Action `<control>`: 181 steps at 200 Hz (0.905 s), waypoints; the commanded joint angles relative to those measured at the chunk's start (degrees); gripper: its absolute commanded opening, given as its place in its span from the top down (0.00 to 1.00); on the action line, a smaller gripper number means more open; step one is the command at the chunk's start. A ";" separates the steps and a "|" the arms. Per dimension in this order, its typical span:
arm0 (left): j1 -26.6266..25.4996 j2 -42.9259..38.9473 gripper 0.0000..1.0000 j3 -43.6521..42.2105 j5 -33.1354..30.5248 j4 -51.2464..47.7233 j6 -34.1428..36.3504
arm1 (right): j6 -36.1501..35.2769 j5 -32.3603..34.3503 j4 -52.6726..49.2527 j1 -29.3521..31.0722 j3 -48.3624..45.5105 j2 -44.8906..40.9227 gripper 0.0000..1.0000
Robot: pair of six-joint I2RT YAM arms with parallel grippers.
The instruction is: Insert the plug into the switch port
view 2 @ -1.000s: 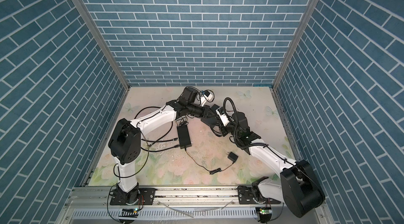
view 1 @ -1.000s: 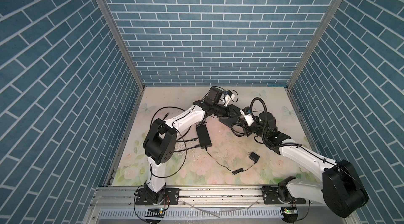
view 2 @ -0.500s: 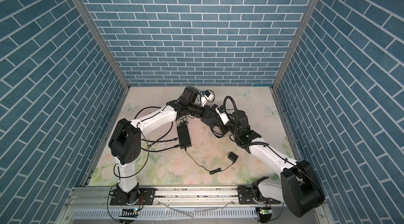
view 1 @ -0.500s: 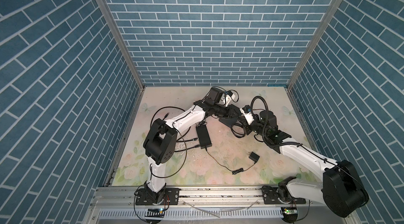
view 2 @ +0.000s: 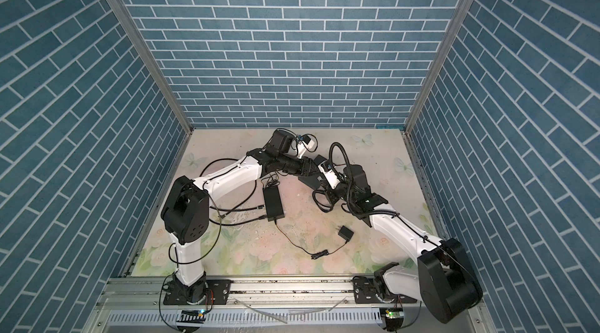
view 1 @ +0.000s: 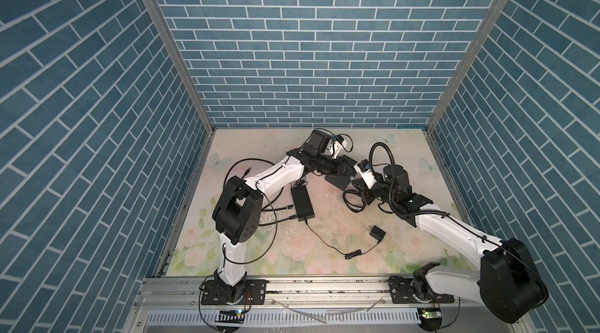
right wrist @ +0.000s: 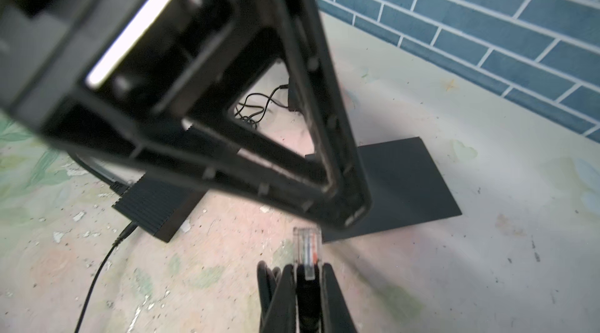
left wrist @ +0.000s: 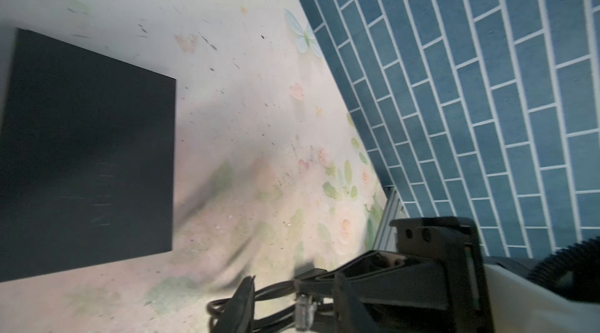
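**One plug (right wrist: pixel 306 250), pinched in the right fingers (right wrist: pixel 282 295)**

The clear plug (tip poking out past them) hangs above the surface (right wrist: pixel 487 250), just beside the tip of the left fingers (right wrist: pixel 337 165) and near a flat black slab (right wrist: pixel 406 182). The left fingers are released.

No text, label, brand or number can be read in any view; the plug (right wrist: pixel 306 248) and the ribbed black box (right wrist: pixel 152 209) show no legible marking.
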 commanded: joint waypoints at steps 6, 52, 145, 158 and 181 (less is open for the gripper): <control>3.01 -2.25 0.55 2.75 -7.91 -6.06 6.32 | -4.15 -2.87 -14.70 -2.33 7.23 1.35 0.99; 5.06 0.32 0.53 4.37 -14.32 -10.83 10.36 | -13.51 0.49 -43.24 -9.06 24.09 8.82 0.99; 6.56 5.25 0.52 4.06 -13.21 -8.12 10.89 | -26.66 6.24 -48.09 -11.95 32.28 34.59 1.00; 6.61 7.01 0.52 5.35 -13.11 -6.70 10.84 | -26.79 4.58 -43.48 -11.17 32.91 36.19 1.00; 6.61 10.76 0.51 8.81 -12.98 -4.11 11.18 | -26.79 -0.09 -37.62 -9.25 33.64 38.20 1.00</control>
